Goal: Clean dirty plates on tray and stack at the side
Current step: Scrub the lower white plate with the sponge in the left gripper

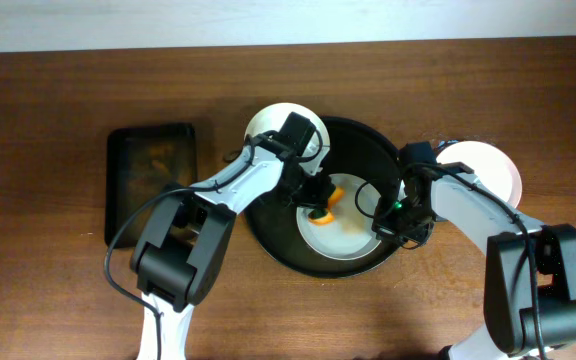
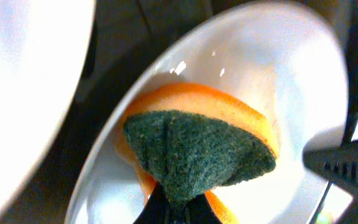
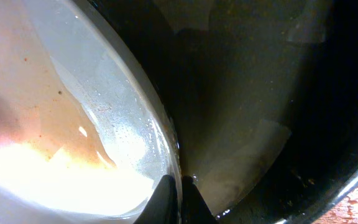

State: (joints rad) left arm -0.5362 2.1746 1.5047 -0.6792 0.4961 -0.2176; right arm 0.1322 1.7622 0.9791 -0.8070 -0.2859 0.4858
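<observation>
A white plate (image 1: 340, 235) with an orange sauce smear lies in the round black tray (image 1: 363, 140). My left gripper (image 1: 313, 203) is shut on an orange sponge with a green scouring face (image 2: 197, 149), which presses on this plate (image 2: 260, 62). My right gripper (image 1: 386, 226) is shut on the plate's right rim; its fingers (image 3: 180, 199) pinch the edge of the plate (image 3: 73, 124) over the tray floor (image 3: 241, 93). A second white plate (image 1: 273, 125) sits at the tray's upper left edge, partly under my left arm. A third pale plate (image 1: 488, 165) lies on the table right of the tray.
A smaller rectangular dark tray (image 1: 150, 180) lies on the wooden table to the left. The second plate's rim (image 2: 23, 74) is close to the left of the sponge. Both arms cross over the tray.
</observation>
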